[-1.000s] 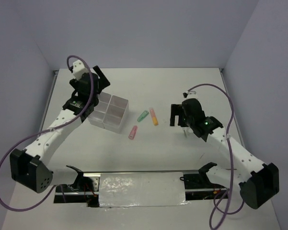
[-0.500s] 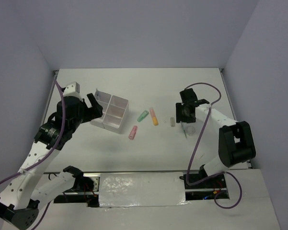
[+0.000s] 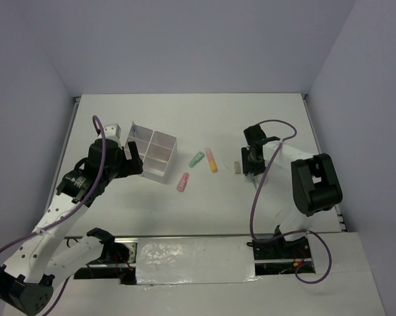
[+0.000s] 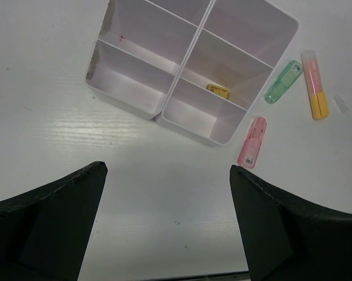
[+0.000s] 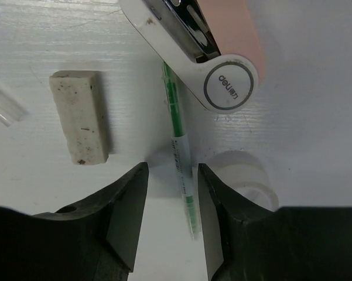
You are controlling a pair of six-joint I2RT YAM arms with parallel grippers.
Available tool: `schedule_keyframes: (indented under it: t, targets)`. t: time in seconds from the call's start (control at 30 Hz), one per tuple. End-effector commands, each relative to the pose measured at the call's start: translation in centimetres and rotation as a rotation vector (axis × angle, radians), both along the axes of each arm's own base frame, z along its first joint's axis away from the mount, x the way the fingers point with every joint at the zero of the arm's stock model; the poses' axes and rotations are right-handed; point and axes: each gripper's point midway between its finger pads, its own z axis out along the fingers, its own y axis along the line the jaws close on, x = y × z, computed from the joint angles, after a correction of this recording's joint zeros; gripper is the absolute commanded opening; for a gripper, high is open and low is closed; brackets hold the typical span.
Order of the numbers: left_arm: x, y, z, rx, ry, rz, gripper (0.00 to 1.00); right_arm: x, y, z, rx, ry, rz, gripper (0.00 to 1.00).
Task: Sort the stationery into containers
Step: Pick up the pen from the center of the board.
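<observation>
The pink marker (image 3: 182,182) lies nearest the worktop's (image 3: 204,210) near edge, close to the middle and just off the box's near-right corner. A little farther back, toward the right edge, the right gripper (image 5: 171,168) points down over a thin green pen (image 5: 177,132). Its fingers (image 5: 129,216) stand partly apart, one on each side of the pen. A sliver of bare worktop shows beside the pen, so there is no squeeze on it. Just left of the pen lies the tan eraser (image 5: 80,117), and on its other side the clear tape ring (image 5: 246,175) sits beside the right finger. Beyond the pen's far end lies a pink-and-white item (image 5: 216,64) with a round "deli" badge; what it is cannot be told.

Level with the eraser, around the middle of the worktop, the green marker (image 3: 196,159) and the orange-yellow marker (image 3: 212,160) lie side by side, not touching, with a small clear piece (image 4: 340,104) near them.

Left of the markers, toward the left edge, stands the box (image 4: 190,130), six compartments in two columns of three. A small yellow piece (image 4: 218,89) rests in a compartment on the markers' side; a thin pen-like thing stands in the far-left one. The left gripper (image 4: 167,170) hangs at the box's left side with its fingers spread wide and nothing between them.
</observation>
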Motion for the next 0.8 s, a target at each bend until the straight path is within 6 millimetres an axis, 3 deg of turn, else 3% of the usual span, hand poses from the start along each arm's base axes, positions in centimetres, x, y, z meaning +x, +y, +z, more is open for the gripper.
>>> schedule_keyframes:
  t: [0.0,0.13,0.27,0.3,0.33,0.5,0.6,0.63,0.77]
  targets:
    - [0.4,-0.3,1.2,-0.004,-0.045,-0.028,0.99,0.9,0.3,0.0,0.018,-0.017,0.006,0.47]
    - [0.4,-0.5,0.9,-0.007,-0.036,-0.036,0.99,0.2,0.7,-0.9,0.043,0.014,0.009,0.36]
    - [0.5,-0.6,1.0,-0.012,-0.039,-0.033,0.99,-0.3,0.9,-0.6,0.065,-0.008,0.006,0.26]
    - [0.5,-0.7,1.1,-0.02,-0.042,-0.032,0.99,-0.3,1.1,-0.4,0.07,-0.014,0.005,0.19]
    - [0.5,-0.8,1.1,-0.027,-0.043,-0.035,0.99,-0.4,1.1,-0.3,0.077,-0.016,0.003,0.02]
    - [0.8,-2.2,1.3,-0.106,-0.041,-0.054,0.99,-0.5,1.8,2.0,0.133,-0.097,0.002,0.0]
    - [1.2,-3.8,1.2,-0.19,-0.032,-0.069,0.99,-0.7,2.5,5.2,0.203,-0.184,0.007,0.0]
    - [1.6,-4.6,1.1,-0.212,-0.028,-0.078,1.0,-0.7,2.7,7.5,0.232,-0.255,0.007,0.0]
    - [1.7,-10.0,1.6,-0.214,-0.022,-0.12,0.99,-1.4,2.5,13.1,0.3,-0.438,-0.03,0.0]
